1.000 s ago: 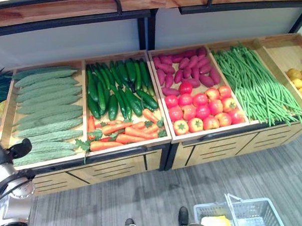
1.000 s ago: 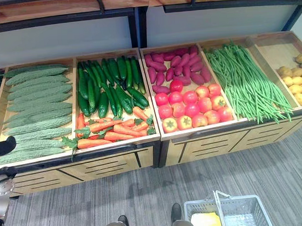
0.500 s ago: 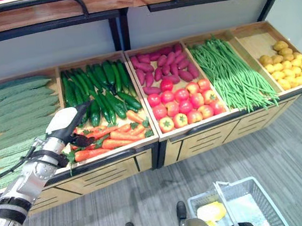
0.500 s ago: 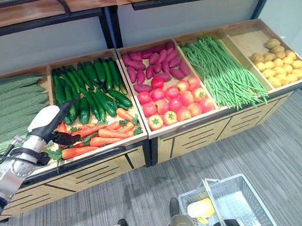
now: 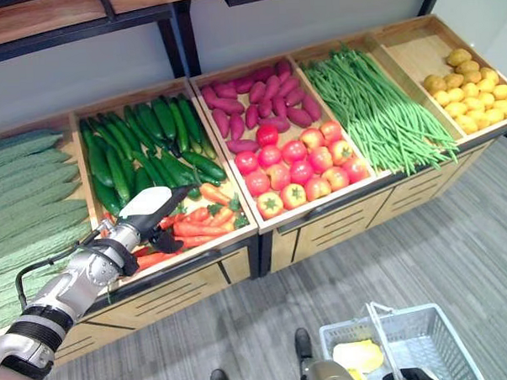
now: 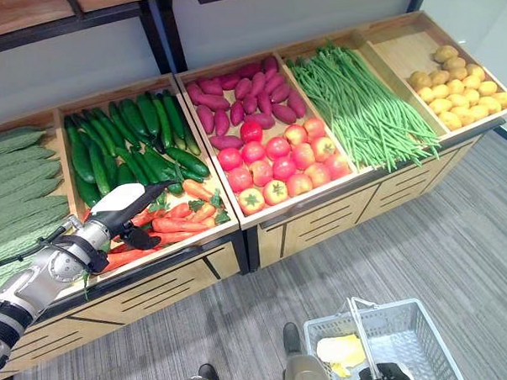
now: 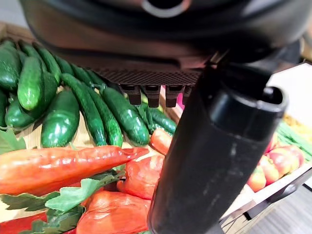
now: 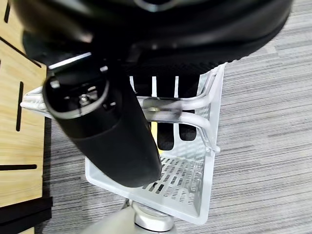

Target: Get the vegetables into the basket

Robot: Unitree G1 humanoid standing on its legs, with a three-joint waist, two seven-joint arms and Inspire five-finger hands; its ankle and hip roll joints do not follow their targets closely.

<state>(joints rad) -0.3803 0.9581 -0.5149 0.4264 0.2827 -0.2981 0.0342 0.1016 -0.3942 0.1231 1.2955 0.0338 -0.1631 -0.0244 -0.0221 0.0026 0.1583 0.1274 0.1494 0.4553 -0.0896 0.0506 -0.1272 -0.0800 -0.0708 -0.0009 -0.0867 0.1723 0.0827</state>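
A sloped wooden display holds orange carrots (image 5: 211,227) in front of dark green cucumbers (image 5: 142,143). My left hand (image 5: 150,218) hovers just above the carrots with its fingers relaxed and open, holding nothing; the left wrist view has the carrots (image 7: 63,165) close below its thumb (image 7: 219,161). A pale plastic basket (image 5: 458,349) hangs low on my right over the floor, with a yellow item (image 5: 358,354) inside. My right hand (image 8: 122,126) is curled round the basket's wire handle (image 8: 168,110).
Neighbouring bins hold bitter gourds (image 5: 27,200), purple sweet potatoes (image 5: 250,102), red tomatoes (image 5: 296,167), green beans (image 5: 376,109) and yellow potatoes (image 5: 476,88). A dark shelf frame (image 5: 171,42) runs above the bins. Grey carpet (image 5: 441,241) lies in front.
The camera has swung, so the whole scene shifted. My left arm has come up from the lower left, and its hand has moved right across the carrots.
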